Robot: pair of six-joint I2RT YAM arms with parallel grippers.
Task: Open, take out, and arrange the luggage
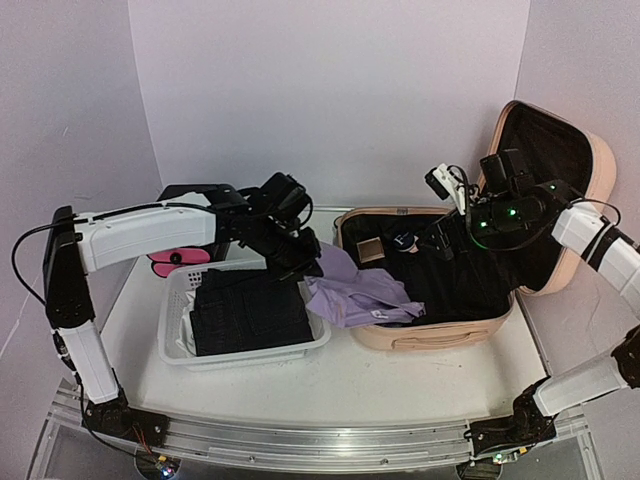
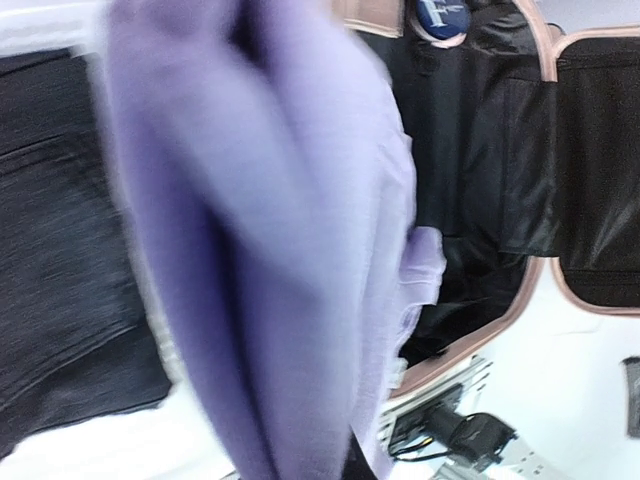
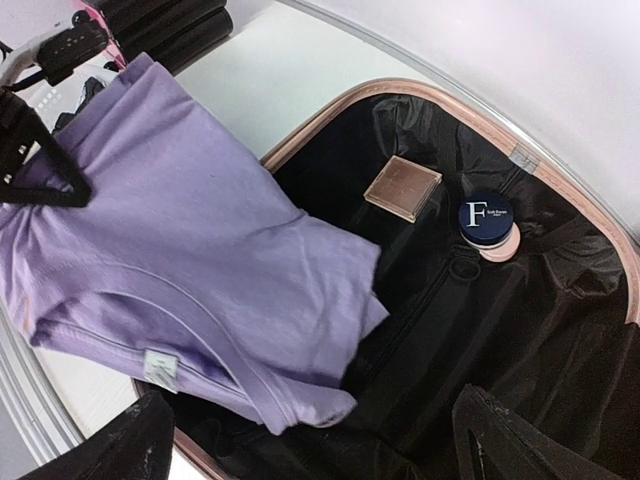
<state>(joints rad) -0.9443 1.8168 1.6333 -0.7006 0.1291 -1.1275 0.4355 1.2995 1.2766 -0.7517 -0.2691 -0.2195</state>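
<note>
Bright, even light (left-wrist view blurred)

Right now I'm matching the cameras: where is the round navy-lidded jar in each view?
Top external: jar inside the luggage, back left.
Left wrist: cut by the top edge, right of centre.
Right wrist: right of centre, on black lining.
Shared landmark: the purple shirt over the luggage rim.

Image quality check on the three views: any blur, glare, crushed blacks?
Left wrist: shirt badly smeared, close to the lens; suitcase behind it also soft. Right wrist: sharp, jar lettering readable, but the black lining loses detail. Top: even light, no glare, sharp throughout.
</note>
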